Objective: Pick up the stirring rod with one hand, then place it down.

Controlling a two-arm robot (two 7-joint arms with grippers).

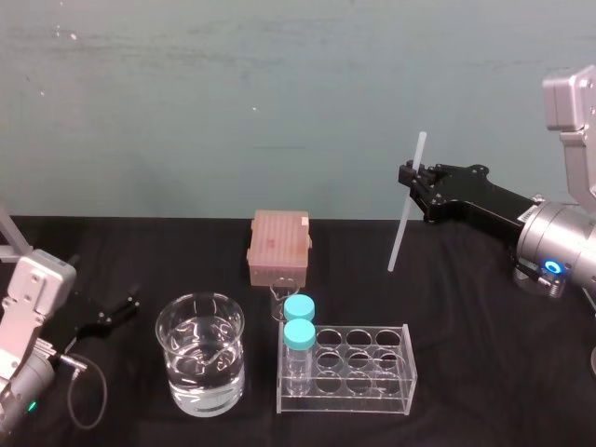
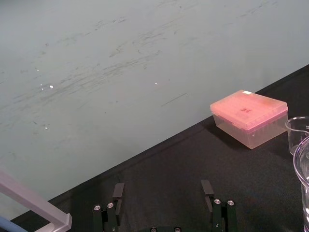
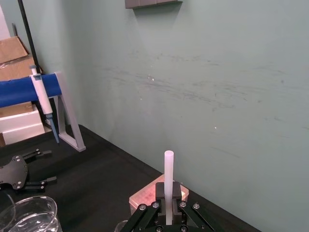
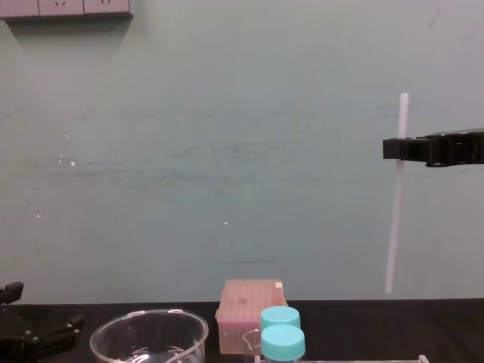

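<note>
The right claw (image 1: 411, 177) is clamped on the rod (image 1: 399, 235), holding it near upright and clear of the bench (image 1: 466, 298), at 2 o'clock from the rack (image 1: 408, 371). The left claw (image 1: 128, 304) lies spread and empty at 9 o'clock from the beaker (image 1: 200, 368).

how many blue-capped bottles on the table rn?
2. Both stand at the left end of the clear rack, one behind the other: the front bottle and the rear bottle. A hidden third looks unlikely.

Thin white stirring rod (image 1: 400, 233), nearly upright in mid-air, gripped near its top by right pincer (image 1: 410, 179)
</note>
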